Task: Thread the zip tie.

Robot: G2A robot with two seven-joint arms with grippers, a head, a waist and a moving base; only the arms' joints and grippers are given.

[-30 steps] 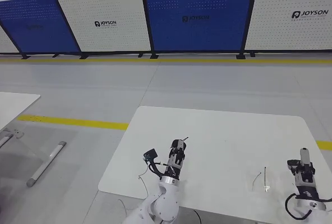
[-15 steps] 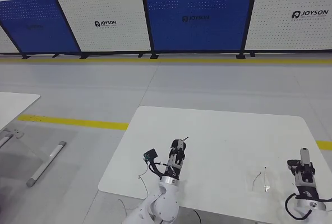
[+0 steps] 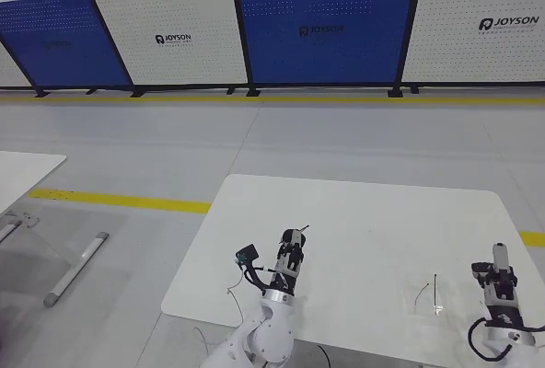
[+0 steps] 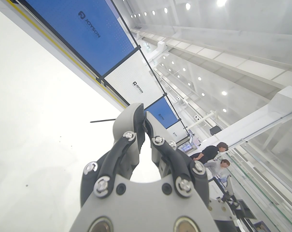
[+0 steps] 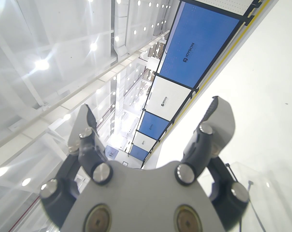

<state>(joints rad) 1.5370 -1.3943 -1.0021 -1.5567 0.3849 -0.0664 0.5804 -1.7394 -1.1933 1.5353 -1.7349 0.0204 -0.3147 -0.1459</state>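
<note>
Black zip tie [image 4: 102, 121] in left gripper [image 4: 144, 114] (tip out sideways)

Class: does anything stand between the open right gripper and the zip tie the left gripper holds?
Nothing visible blocks it. Between the right gripper and the zip tie pinched in the left gripper is open space above the table; only a clear container with loose ties in it sits below.
</note>
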